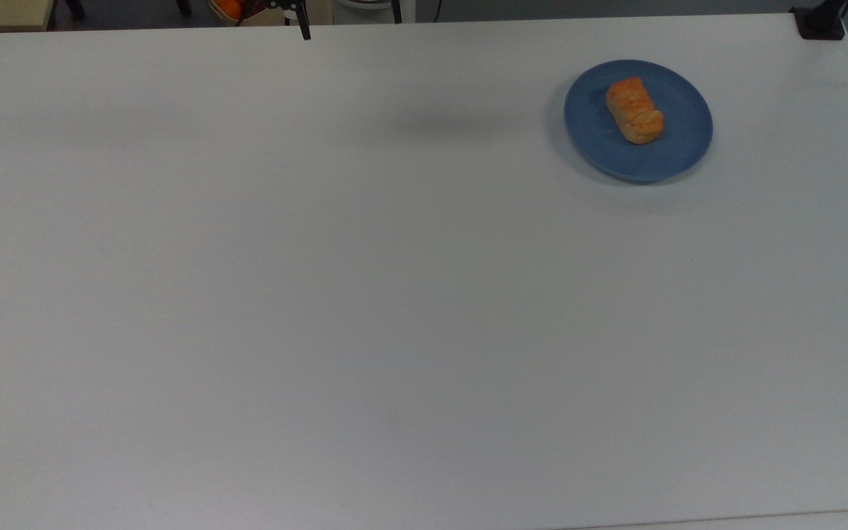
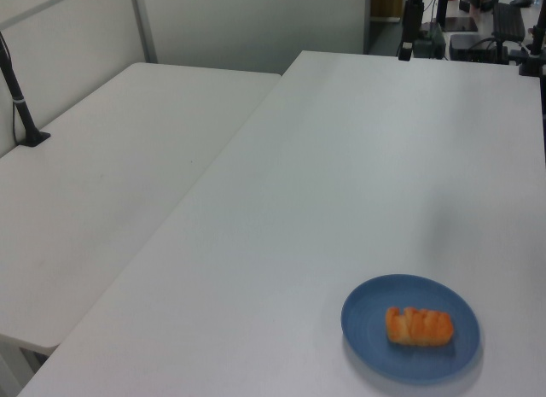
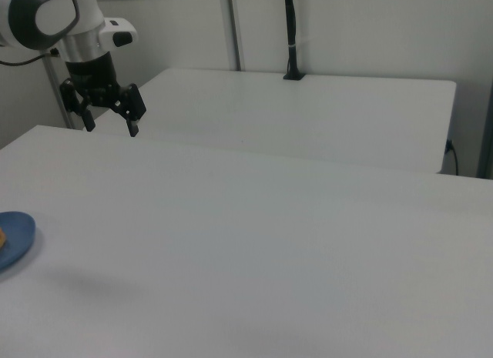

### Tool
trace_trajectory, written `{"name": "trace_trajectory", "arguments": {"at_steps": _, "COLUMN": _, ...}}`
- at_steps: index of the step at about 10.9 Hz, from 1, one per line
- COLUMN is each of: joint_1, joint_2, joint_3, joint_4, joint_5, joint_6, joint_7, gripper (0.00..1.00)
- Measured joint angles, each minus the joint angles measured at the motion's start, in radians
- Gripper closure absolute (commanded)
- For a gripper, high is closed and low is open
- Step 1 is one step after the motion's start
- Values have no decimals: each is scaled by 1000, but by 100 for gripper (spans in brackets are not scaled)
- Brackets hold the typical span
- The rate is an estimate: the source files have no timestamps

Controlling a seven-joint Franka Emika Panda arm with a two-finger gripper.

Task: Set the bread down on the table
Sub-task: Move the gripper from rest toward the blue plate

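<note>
One bread [image 1: 635,110] lies on blue plate [image 1: 678,147], unlabelled.

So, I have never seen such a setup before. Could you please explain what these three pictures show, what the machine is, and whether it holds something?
These are three camera views of one scene. The top view looks down on a large white table. On it, toward the top view's right, sits a round blue plate with a small golden-orange bread lying on it. The left view shows the same plate and bread from a low angle. In the right view you see the machine: a white robot arm ending in a black two-finger gripper. The gripper is open, holds nothing, and hangs above the table, far from the plate.
</note>
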Motion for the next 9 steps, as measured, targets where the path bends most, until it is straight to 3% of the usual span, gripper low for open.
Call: {"name": "trace_trajectory", "arguments": {"at_steps": 9, "joint_1": 0, "joint_2": 1, "joint_3": 1, "joint_4": -11, "joint_5": 0, "joint_6": -39, "joint_7": 1, "gripper": 0}}
